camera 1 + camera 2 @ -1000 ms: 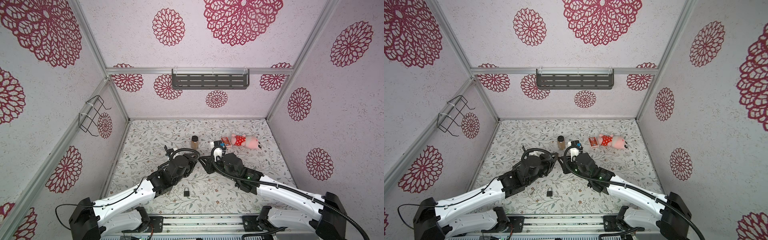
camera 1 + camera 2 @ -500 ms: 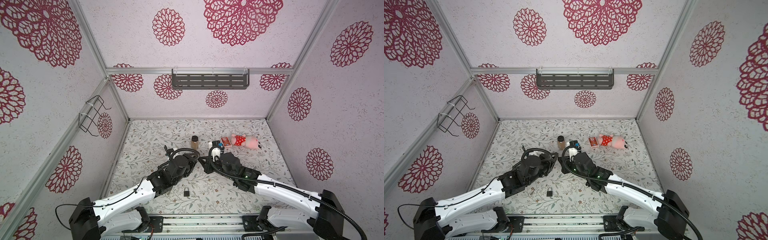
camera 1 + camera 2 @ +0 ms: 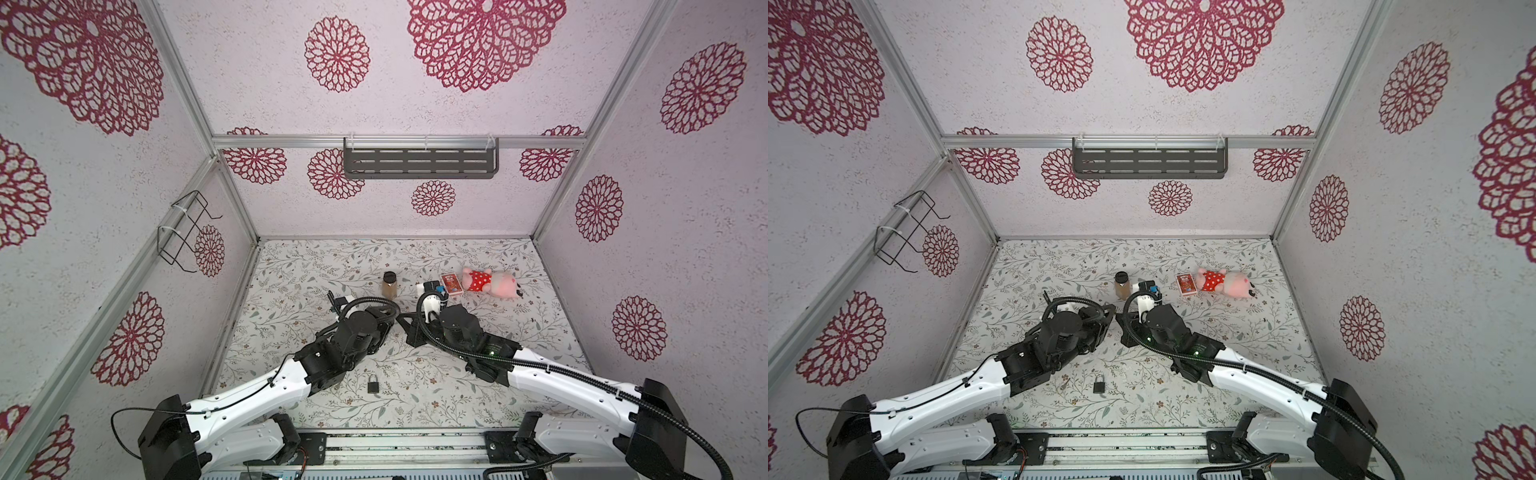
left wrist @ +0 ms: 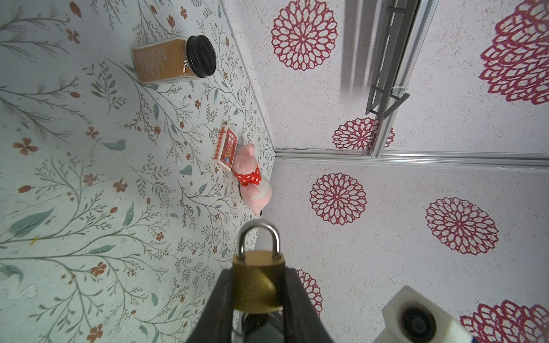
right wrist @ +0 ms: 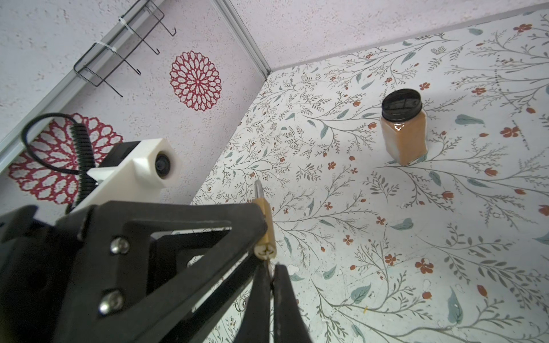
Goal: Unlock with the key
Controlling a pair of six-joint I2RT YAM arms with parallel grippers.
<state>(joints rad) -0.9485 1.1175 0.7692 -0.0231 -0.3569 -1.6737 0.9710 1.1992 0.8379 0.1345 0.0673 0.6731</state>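
The left fingers [image 4: 218, 303] are gripping a brass padlock [image 4: 257, 282] by its body, above the surface [image 3: 457, 390]. The right fingers [image 5: 263, 297] are pressing together just at its keyhole end; whether a key is sitting between them, I cannot tell.

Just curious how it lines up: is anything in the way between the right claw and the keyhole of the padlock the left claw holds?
Nothing visible does. The left gripper clamps the brass padlock, and the right gripper, jaws shut, sits right at its keyhole end. Only a thin metal sliver, possibly the key, shows there.
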